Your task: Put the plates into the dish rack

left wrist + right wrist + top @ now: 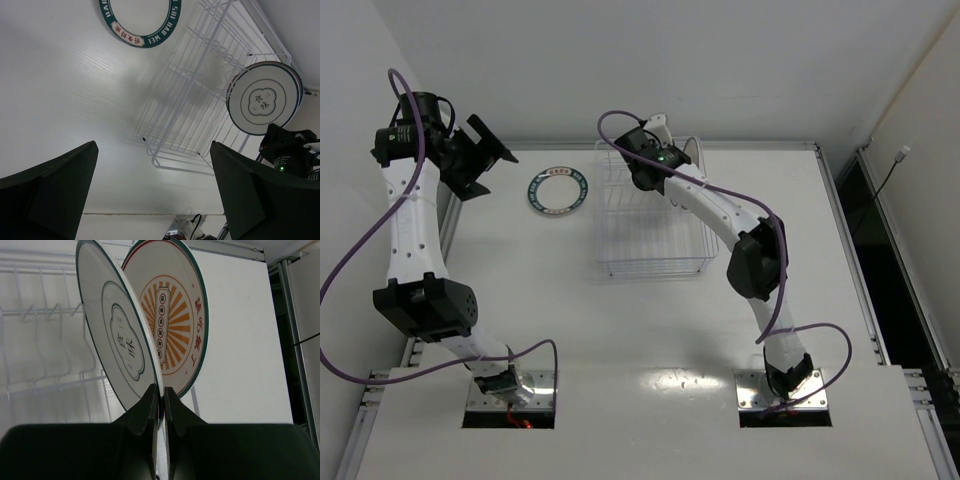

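Pinching pale grey plate (pixel 120 340) upright at dish rack (pixel 45 345): right tool (pixel 161 392)

Upright plates (pixel 125 340) at dish rack (pixel 650 225)

plates (pixel 120 340): glossy glazed ceramic | dish rack (pixel 650 230): thin wire — smooth white coat | table (pixel 570 320): white — faint sheen

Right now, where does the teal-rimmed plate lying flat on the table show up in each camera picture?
Top external: teal-rimmed plate upper centre-left, just left of the dish rack.
Left wrist: at the top edge, cropped, left of the rack.
Right wrist: not in it; only rack wires, at left.
Shared landmark: the dish rack.
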